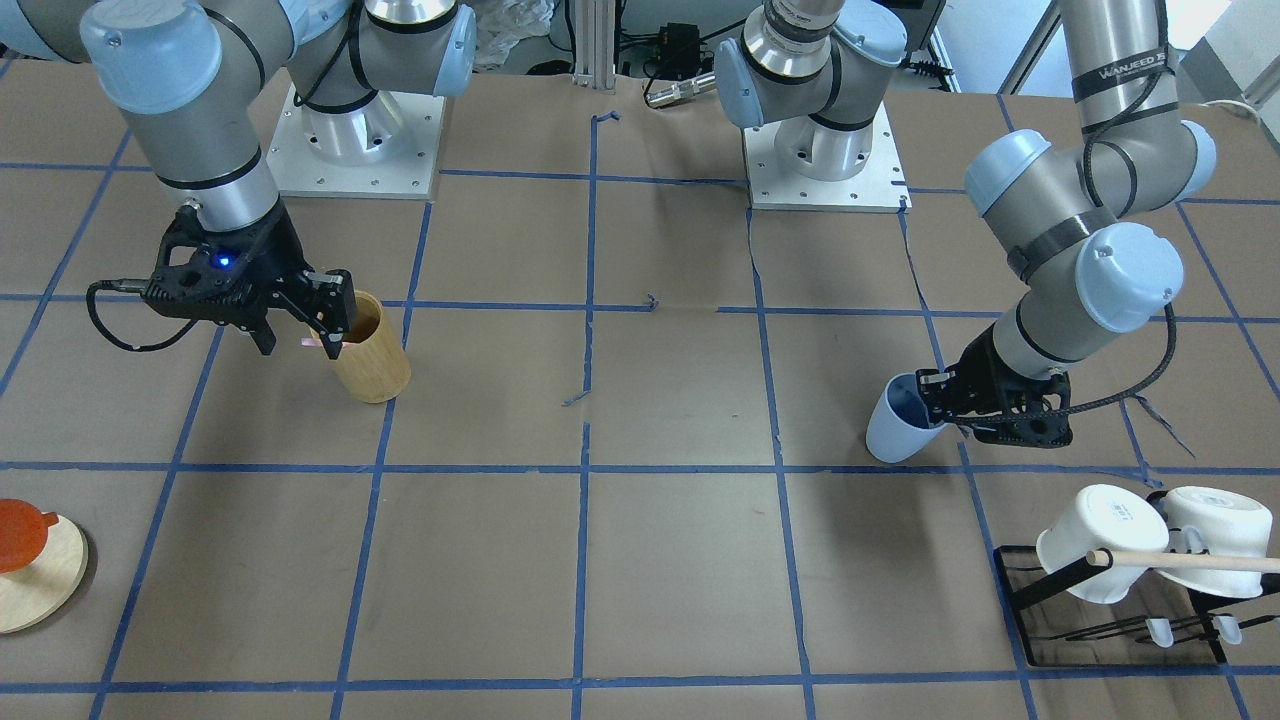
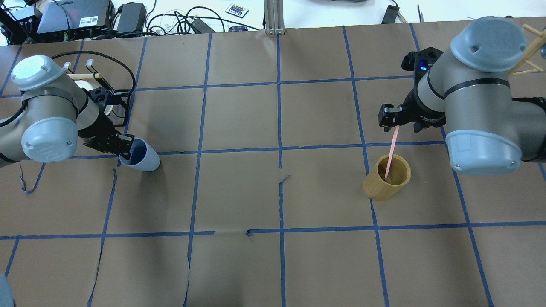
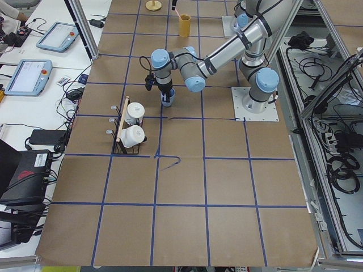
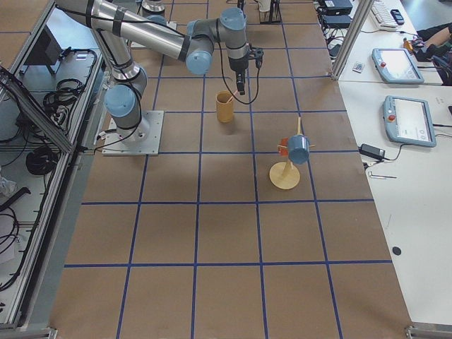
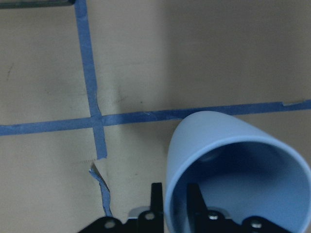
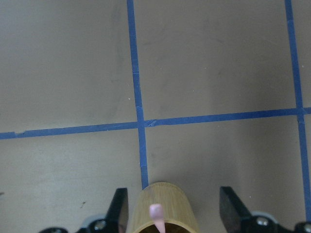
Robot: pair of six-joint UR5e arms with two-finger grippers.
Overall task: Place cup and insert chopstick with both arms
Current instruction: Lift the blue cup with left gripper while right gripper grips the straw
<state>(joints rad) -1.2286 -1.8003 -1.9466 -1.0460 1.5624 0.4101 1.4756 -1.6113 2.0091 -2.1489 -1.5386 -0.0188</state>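
The light blue cup (image 2: 145, 158) is tilted, its mouth toward my left gripper (image 2: 123, 144). That gripper is shut on the cup's rim, one finger inside and one outside (image 5: 155, 196). The cup (image 1: 898, 425) is low over the table at the robot's left; I cannot tell if it touches. The pink chopstick (image 2: 391, 149) leans in a tan bamboo cylinder (image 2: 386, 178). My right gripper (image 2: 401, 121) hovers over the stick's top, open. In the right wrist view its fingers (image 6: 119, 204) stand wide on either side of the stick (image 6: 156, 213) and do not touch it.
A black rack (image 1: 1110, 600) with white mugs (image 1: 1100, 540) and a long wooden dowel (image 1: 1190, 560) stands near the left arm. A round wooden stand (image 1: 40, 575) with an orange piece sits at the table's right end. The arm bases (image 1: 350, 140) are at the back.
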